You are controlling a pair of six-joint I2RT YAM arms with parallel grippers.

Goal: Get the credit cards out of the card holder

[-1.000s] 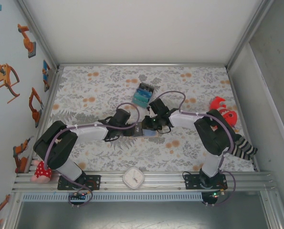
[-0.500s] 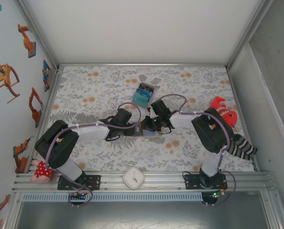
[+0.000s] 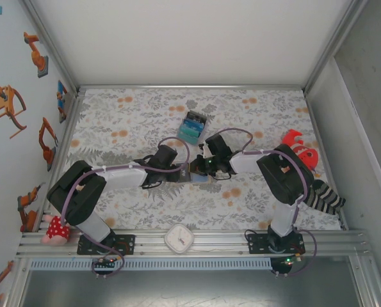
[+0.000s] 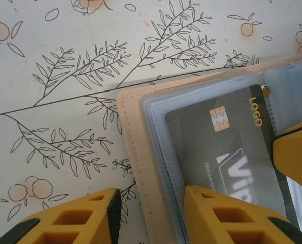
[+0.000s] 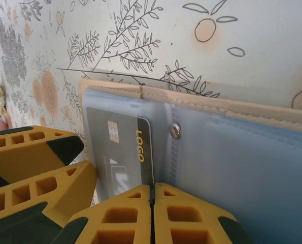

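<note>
Tan leather-like folding card holder (image 4: pixel 128 132) lies open and flat on the floral-print worktop (image 4: pixel 54 112). A dark grey credit card (image 4: pixel 227 147) with a gold chip sits inside the holder's pale blue clear sleeve. On the left gripper (image 4: pixel 152 203), the yellow fingers (image 4: pixel 69 218) stand apart, straddling the holder's stitched outer edge. On the right gripper (image 5: pixel 152 192), the fingers are closed together at the card's edge. Cannot tell whether they pinch it.

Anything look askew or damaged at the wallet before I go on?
Nothing stands out. The wallet lies open and flat on the table, undamaged, and the card sits square in its clear sleeve, not yet pulled out.
</note>
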